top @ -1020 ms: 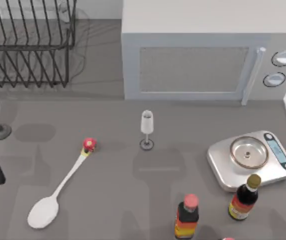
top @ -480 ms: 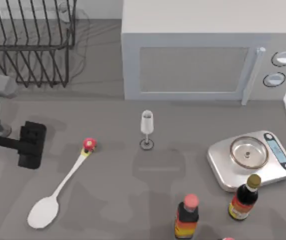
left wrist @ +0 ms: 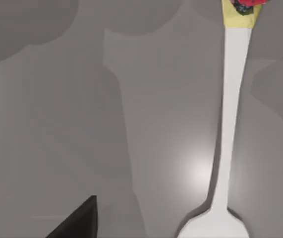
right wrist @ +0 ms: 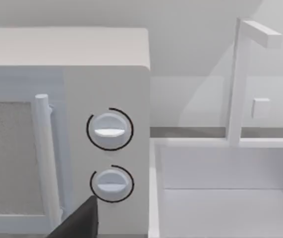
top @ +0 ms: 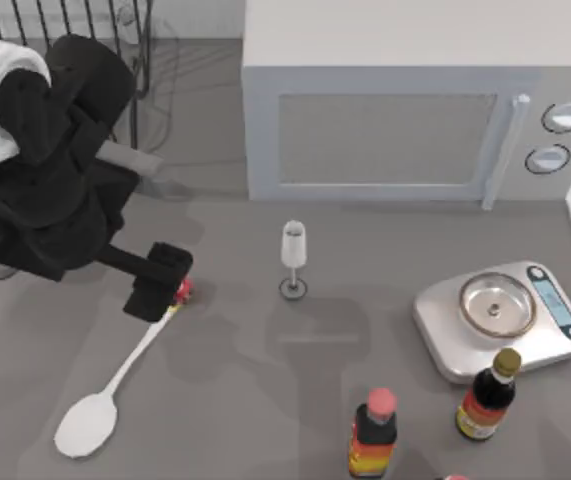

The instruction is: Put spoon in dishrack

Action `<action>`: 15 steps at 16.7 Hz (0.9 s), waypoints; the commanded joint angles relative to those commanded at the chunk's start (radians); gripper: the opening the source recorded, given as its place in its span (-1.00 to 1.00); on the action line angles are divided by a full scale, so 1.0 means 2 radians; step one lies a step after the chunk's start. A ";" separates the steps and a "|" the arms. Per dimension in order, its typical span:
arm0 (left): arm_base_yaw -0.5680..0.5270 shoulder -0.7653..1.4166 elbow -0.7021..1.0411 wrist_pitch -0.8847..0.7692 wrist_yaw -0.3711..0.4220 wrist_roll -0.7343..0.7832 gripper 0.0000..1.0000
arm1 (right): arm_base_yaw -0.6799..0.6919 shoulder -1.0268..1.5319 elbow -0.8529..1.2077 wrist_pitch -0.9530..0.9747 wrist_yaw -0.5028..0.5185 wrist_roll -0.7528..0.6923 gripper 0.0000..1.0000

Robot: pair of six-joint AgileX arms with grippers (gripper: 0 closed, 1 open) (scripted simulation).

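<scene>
hovering over the knobbed end of the spoon (top: 115, 380), the left gripper (top: 158, 281) hangs well above the table (top: 265, 400) at the top view's left; whether its fingers stand wide or narrow cannot be told. the left wrist view looks straight down on the spoon (left wrist: 228, 124), which lies flat on the table, red-and-yellow knob at one end, oval bowl at the other, nearer the front left corner. behind the left arm, the dishrack (top: 85, 20) stands at the table's far left, well apart from the spoon. a small stemmed glass (top: 293, 258) stands upright near the middle, in front of the microwave (top: 405, 100). a scale (top: 500, 318) and two dark bottles (top: 487, 394) sit at the right. the right wrist view faces the microwave's two dials (right wrist: 110, 130).
</scene>
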 joint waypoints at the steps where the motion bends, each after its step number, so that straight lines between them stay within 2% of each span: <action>1: -0.006 0.025 0.020 -0.014 0.000 0.001 1.00 | 0.000 0.000 0.000 0.000 0.000 0.000 1.00; 5: -0.020 0.078 0.065 -0.045 0.000 0.002 1.00 | 0.000 0.000 0.000 0.000 0.000 0.000 1.00; 11: -0.019 0.080 0.064 -0.044 0.000 0.002 1.00 | 0.000 0.000 0.000 0.000 0.000 0.000 1.00; 15: -0.020 0.106 0.031 0.013 0.000 0.004 1.00 | 0.000 0.000 0.000 0.000 0.000 0.000 1.00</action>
